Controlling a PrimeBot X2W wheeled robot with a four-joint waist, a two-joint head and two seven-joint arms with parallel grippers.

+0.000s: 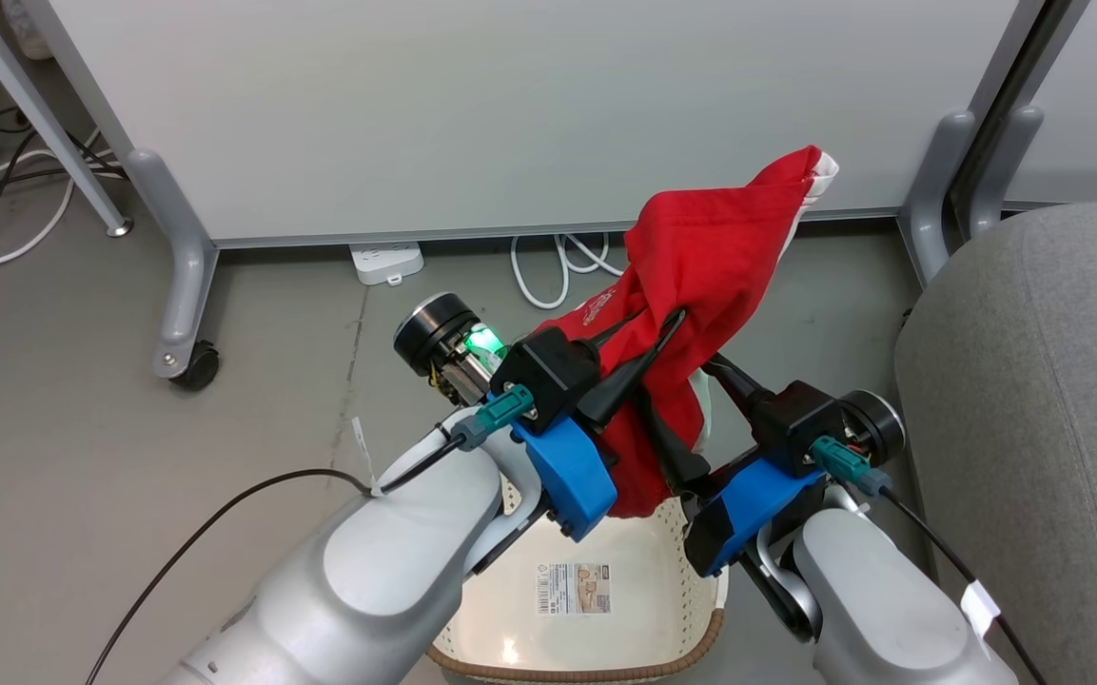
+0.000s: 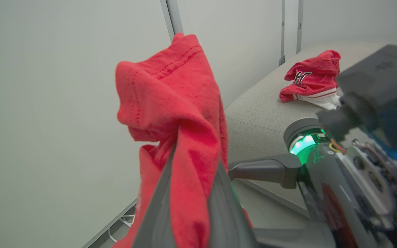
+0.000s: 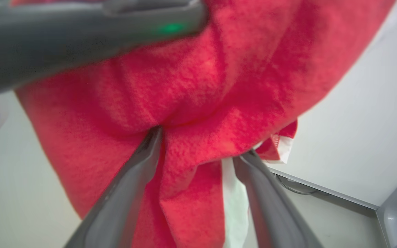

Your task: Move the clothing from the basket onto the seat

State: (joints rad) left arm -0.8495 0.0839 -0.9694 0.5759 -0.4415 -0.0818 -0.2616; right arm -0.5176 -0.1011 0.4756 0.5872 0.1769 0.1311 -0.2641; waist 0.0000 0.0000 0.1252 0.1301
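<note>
A red jersey point(image 1: 710, 247) of the clothing hangs bunched above the basket point(image 1: 705, 633), a cream perforated tub with a brown rim and a label on its bottom. My left gripper point(image 1: 662, 323) is shut on that jersey point(image 2: 181, 113), which rises in a peak past its fingertips. From the right, my right gripper point(image 1: 676, 390) reaches into the same cloth point(image 3: 201, 86), jaws spread wide with a fold of red fabric between the fingers point(image 3: 133, 179). A second red jersey point(image 2: 308, 81) lies crumpled on the grey seat point(image 2: 263, 110), which stands at the right point(image 1: 1033, 428).
A white partition panel point(image 1: 510, 105) on grey feet with a caster point(image 1: 191, 366) stands just behind the basket. A power strip point(image 1: 386, 262) and white cables point(image 1: 558, 271) lie on the floor at its base. More cables trail at the far left.
</note>
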